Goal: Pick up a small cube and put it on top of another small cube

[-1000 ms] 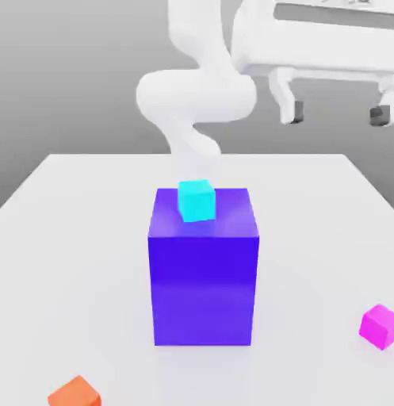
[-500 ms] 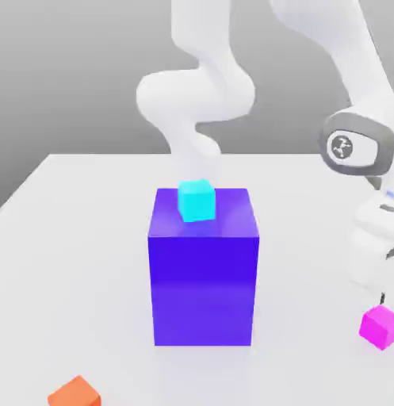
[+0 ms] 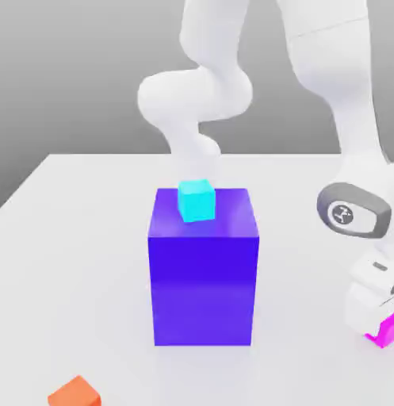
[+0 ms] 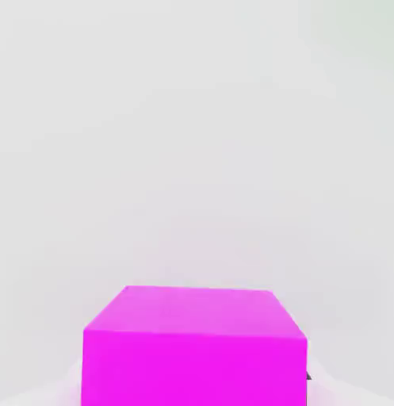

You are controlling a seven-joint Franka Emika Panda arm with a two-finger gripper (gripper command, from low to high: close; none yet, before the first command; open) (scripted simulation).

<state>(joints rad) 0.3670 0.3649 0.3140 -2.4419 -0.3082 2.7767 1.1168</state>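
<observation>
The robot's hand (image 3: 372, 305) covers most of the pink cube (image 3: 388, 331) in the exterior view, the lower edge cuts off the orange cube (image 3: 74, 392), and the hand view crops the pink cube's base.

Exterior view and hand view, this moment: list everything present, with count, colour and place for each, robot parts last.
Large block: one, blue-violet, middle of the table.
Cyan cube: one, on top of the large block, near its middle.
Magenta cube: one, on the table at the exterior view's right, under the hand; close up in the hand view.
Orange cube: one, on the table at the exterior view's lower left.
Table: one, white.
Arm: one, white, reaching down at the exterior view's right.
Gripper: one, shut on the magenta cube.
</observation>
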